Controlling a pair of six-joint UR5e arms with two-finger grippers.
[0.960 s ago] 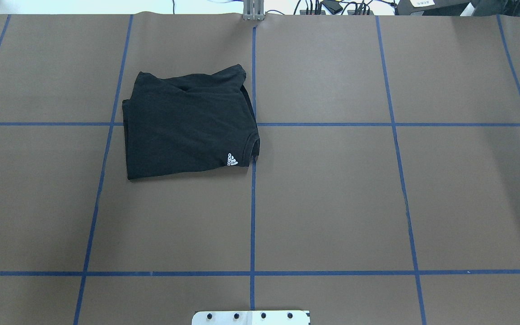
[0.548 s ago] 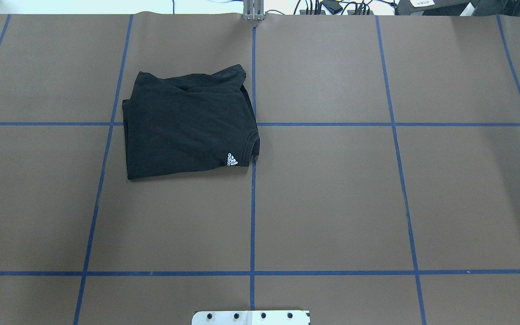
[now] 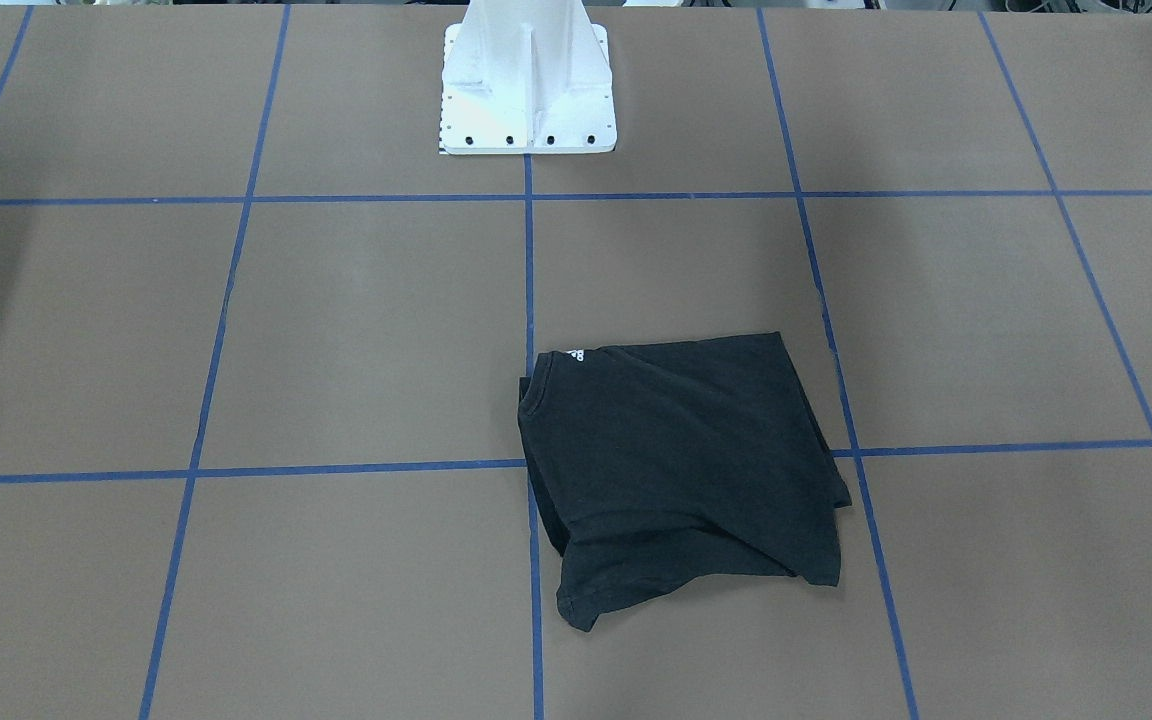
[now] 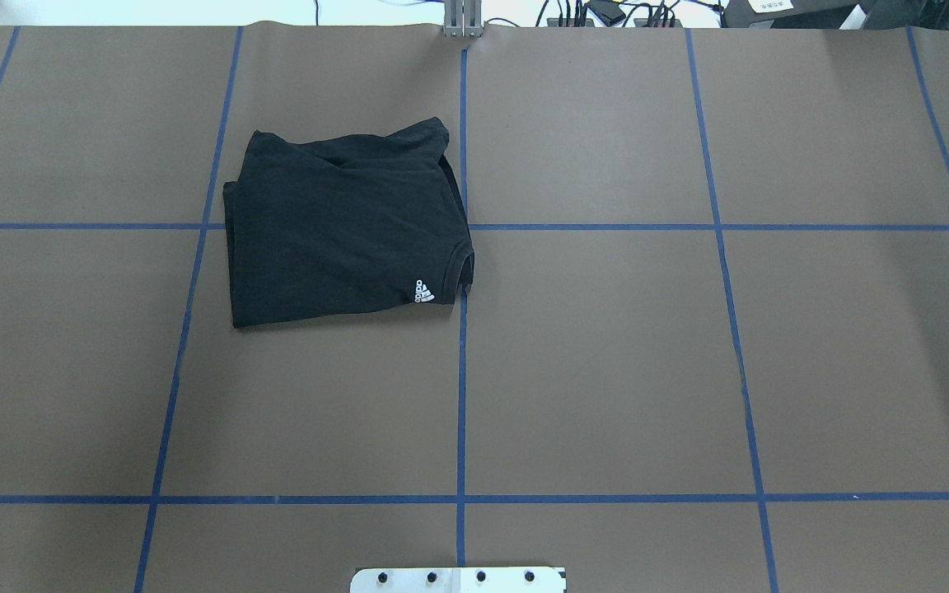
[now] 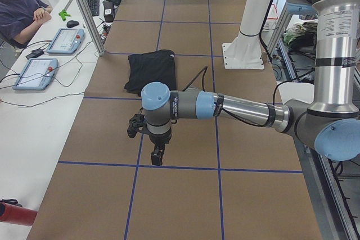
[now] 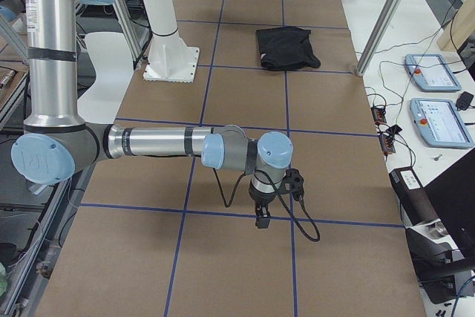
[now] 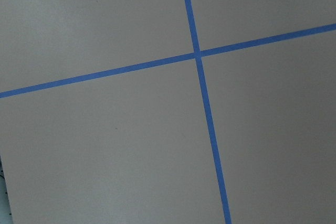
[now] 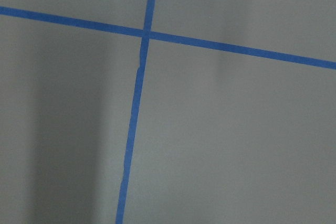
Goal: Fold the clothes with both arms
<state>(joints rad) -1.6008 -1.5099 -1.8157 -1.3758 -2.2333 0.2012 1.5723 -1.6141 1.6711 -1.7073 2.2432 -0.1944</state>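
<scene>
Fingers of the left gripper (image 5: 158, 157) and right gripper (image 6: 261, 217) point down over the table (image 4: 606, 371); apart or together cannot be told. Well beyond both, the black T-shirt (image 4: 343, 235) lies folded on the robot's left half, its collar edge touching the centre tape line (image 4: 461, 395).

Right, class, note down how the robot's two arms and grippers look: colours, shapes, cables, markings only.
The left arm and right arm are silver-grey metal tubes joined by bulky joints with round light blue caps and black bands. The left gripper and right gripper are small and black; a thin black cable loops off each wrist. Lettering on the tubes is too small to read.
</scene>
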